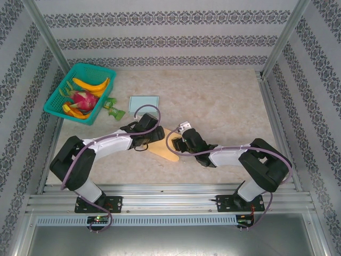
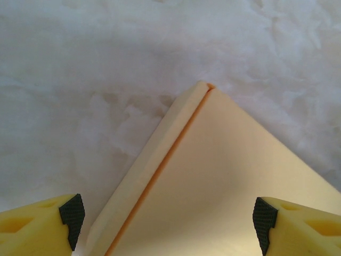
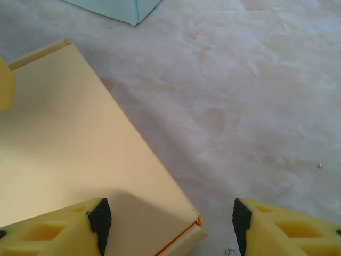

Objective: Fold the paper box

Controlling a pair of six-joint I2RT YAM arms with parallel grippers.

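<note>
The paper box (image 1: pixel 164 151) is a flat, pale yellow sheet lying on the marble tabletop between the two arms. In the left wrist view the box (image 2: pixel 224 176) has an orange crease running to its far corner, with a narrow flap left of the crease. My left gripper (image 2: pixel 168 218) is open, straddling the box from above. In the right wrist view the box (image 3: pixel 69 138) lies at left, its near corner between the fingers. My right gripper (image 3: pixel 170 217) is open over that corner. From above, the left gripper (image 1: pixel 151 136) and right gripper (image 1: pixel 179 143) face each other over the box.
A teal basket (image 1: pixel 57 95) with bananas and a dragon fruit stands at the back left, a green item (image 1: pixel 113 109) beside it. A flat light-blue box (image 1: pixel 144 102) lies behind the arms; its corner (image 3: pixel 114 6) shows in the right wrist view. Bare marble extends right.
</note>
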